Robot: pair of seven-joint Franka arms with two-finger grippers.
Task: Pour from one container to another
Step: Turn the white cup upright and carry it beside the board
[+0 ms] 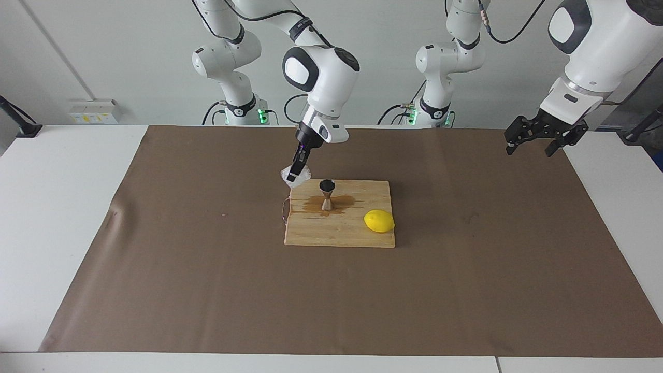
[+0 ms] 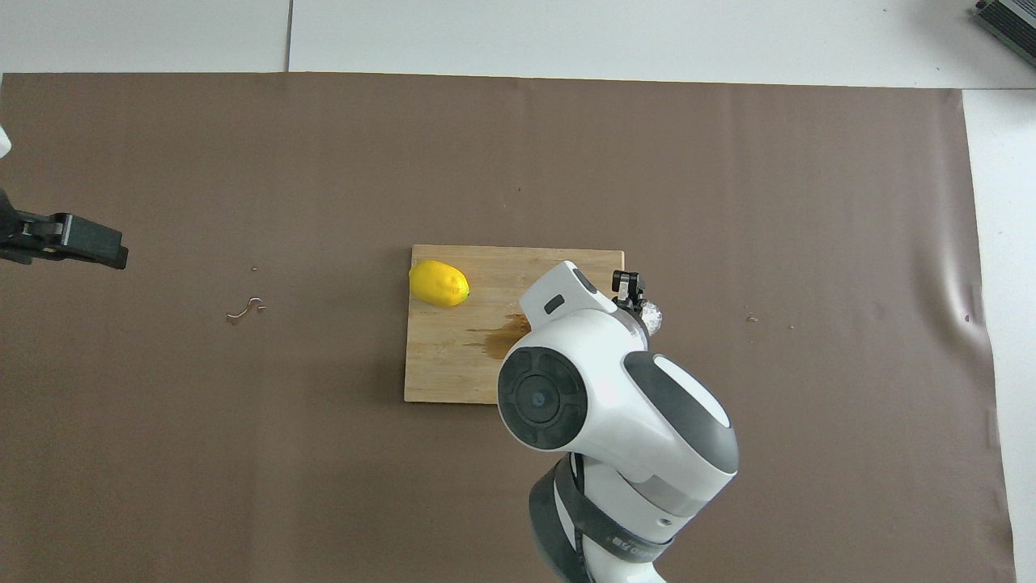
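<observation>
Whitish cup [image 1: 294, 175] clamped in right end effector [image 1: 296, 177] | left end effector [image 1: 535, 141] spread wide | no legible writing

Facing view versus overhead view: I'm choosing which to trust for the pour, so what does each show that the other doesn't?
Only the facing view shows the small shiny metal hourglass jigger standing in the brown spill, and it shows more clearly the right gripper shut on the crinkled whitish translucent cup beside the board's corner. Only the overhead view shows small debris on the brown mat. Both show the yellow lemon, the wooden cutting board and the waiting open left gripper.
</observation>
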